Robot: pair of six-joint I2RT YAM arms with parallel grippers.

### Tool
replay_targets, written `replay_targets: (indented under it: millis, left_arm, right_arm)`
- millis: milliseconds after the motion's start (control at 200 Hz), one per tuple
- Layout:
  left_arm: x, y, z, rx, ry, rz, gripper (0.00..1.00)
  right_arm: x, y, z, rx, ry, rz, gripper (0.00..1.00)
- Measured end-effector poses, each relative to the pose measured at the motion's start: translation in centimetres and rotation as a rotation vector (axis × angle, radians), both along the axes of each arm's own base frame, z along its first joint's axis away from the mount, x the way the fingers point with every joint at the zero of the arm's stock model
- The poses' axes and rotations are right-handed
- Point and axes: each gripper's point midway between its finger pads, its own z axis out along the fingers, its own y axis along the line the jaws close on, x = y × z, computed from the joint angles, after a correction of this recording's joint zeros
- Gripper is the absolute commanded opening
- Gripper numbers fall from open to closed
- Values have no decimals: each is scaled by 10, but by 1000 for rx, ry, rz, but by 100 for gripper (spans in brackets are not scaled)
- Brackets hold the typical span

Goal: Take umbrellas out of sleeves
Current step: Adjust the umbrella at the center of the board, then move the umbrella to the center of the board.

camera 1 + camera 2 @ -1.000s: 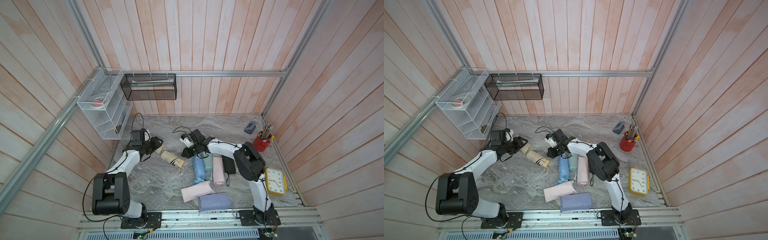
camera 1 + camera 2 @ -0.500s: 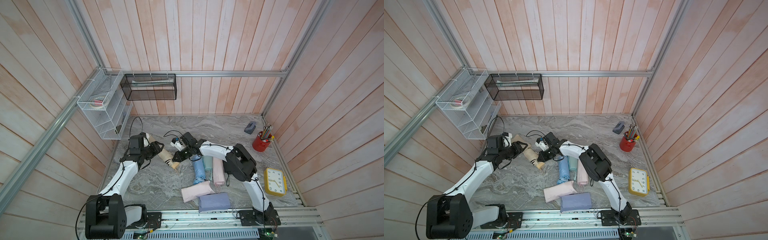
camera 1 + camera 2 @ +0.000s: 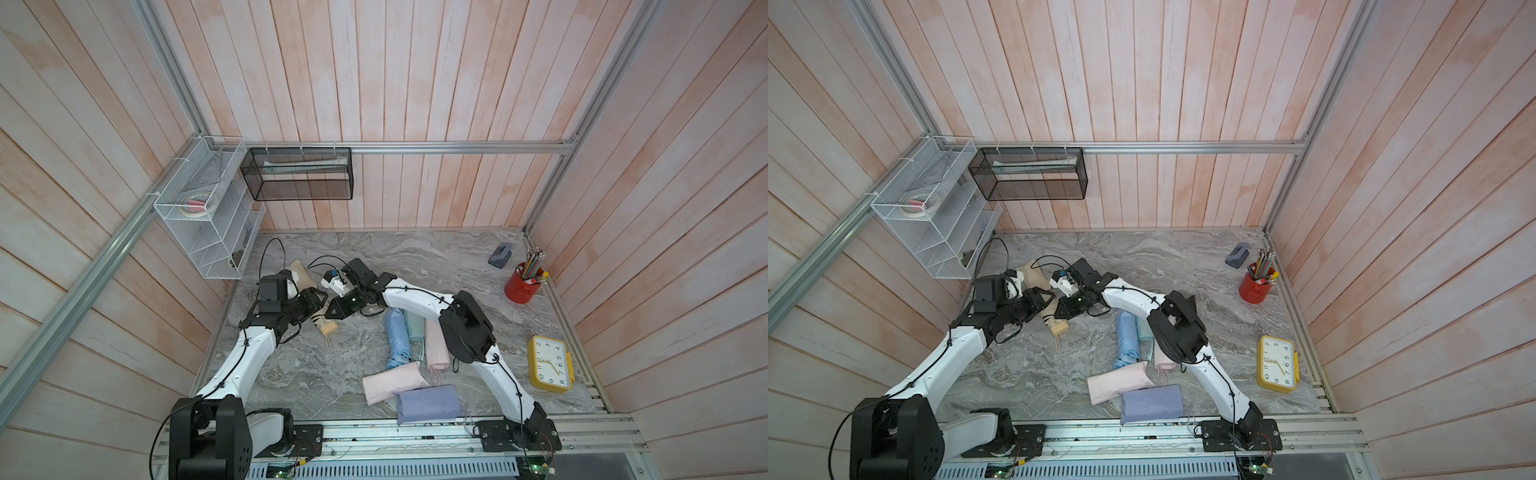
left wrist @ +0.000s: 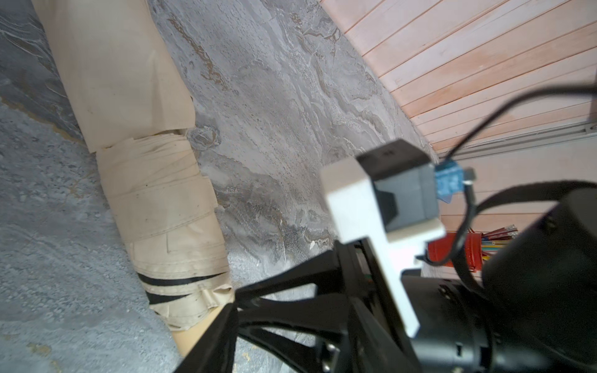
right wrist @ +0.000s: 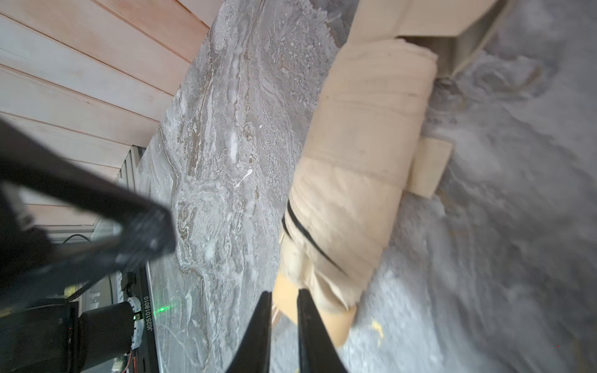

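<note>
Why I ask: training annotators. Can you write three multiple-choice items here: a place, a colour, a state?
1. The yellow rectangular clock is: A on the grey marble tabletop; B on a wall; C in a basket.
2. The smooth flat fabric pouch at the tabletop's front edge is: A black; B mint; C lavender.
3. The beige pleated fabric umbrella is: A fully sleeved; B partly out of its beige fabric sleeve; C opened wide.
A, it lies on marble; C, its fabric is lavender; B, pleats show past the sleeve.
</note>
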Motion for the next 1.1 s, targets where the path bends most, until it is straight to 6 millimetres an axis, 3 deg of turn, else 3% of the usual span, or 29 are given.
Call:
replay_targets:
  millis: [215,310,415,545,620,790,1100]
  left_arm:
    - [3,-16,-3,-4,-5,-43,57]
    - [4,-26,-9,-9,4,-68,57]
    - [6,-37,-19,-13,28,-92,57]
    - [8,-46,-30,-19,48,-108,57]
    - [9,-48,-34,-21,56,-110,57]
    - [10,-50,-36,-21,59,-111,57]
    - [13,-50,-35,-14,51,-106,57]
  right_arm:
    - [4,-107,41,-42,-61,-176,20]
    - [-2,-148,52,-63,-106,-251,27]
    - [-23,-174,39,-110,-97,-279,30]
    - [-45,-198,-1,-208,-36,-294,35]
    - [-50,-204,-13,-237,-16,-301,36]
    - [-44,-198,-15,-231,-19,-308,36]
    - [-7,-161,-15,-193,-62,-296,36]
